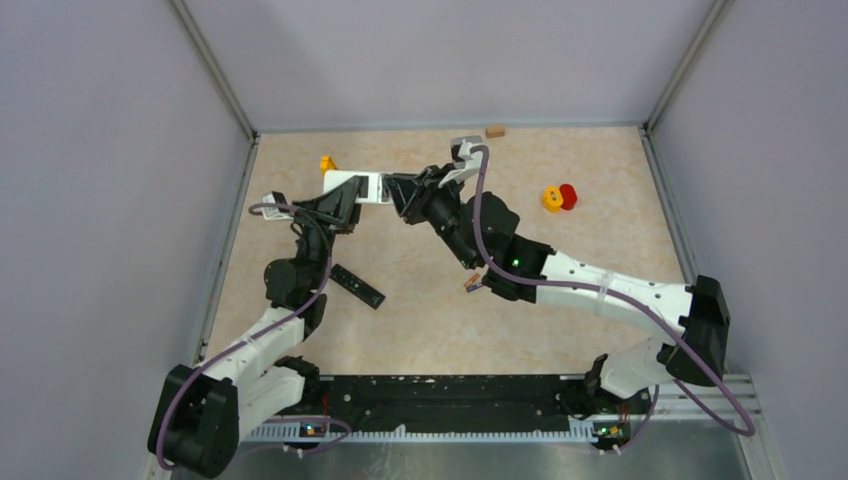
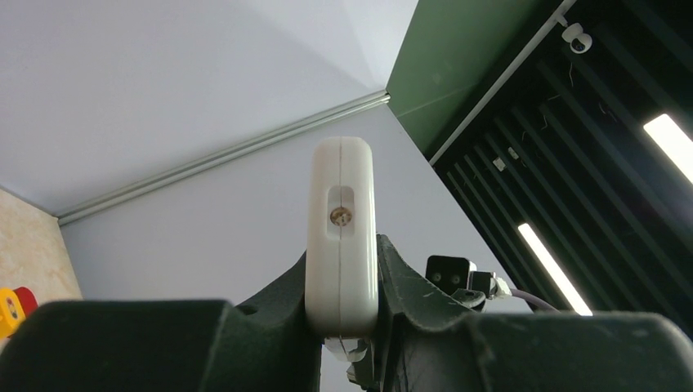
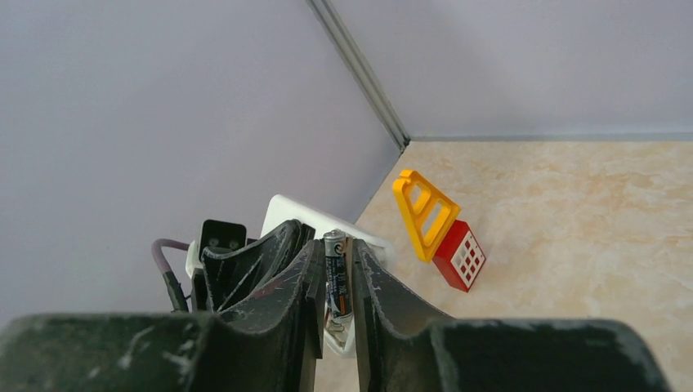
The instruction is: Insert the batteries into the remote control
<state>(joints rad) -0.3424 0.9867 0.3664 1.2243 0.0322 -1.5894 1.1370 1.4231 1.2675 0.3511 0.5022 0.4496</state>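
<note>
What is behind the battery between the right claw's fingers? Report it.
The white remote sits right behind the battery. The claw's fingers cover its compartment, so other cells there cannot be seen.

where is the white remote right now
The white remote is held just left of upper centre in the top view, one end clamped in the left gripper, the right gripper at its other end, a yellow toy behind.

Light: bright, even, diffuse, from overhead. Shadows on the table [image 1: 420, 330] are faint and soft-edged. In the left wrist view, the ceiling light strips [image 2: 670, 140] are blown out to white glare. The fingers [image 2: 122, 347] nearest the lens are out of focus; the remote control [image 2: 342, 229] is sharp.
</note>
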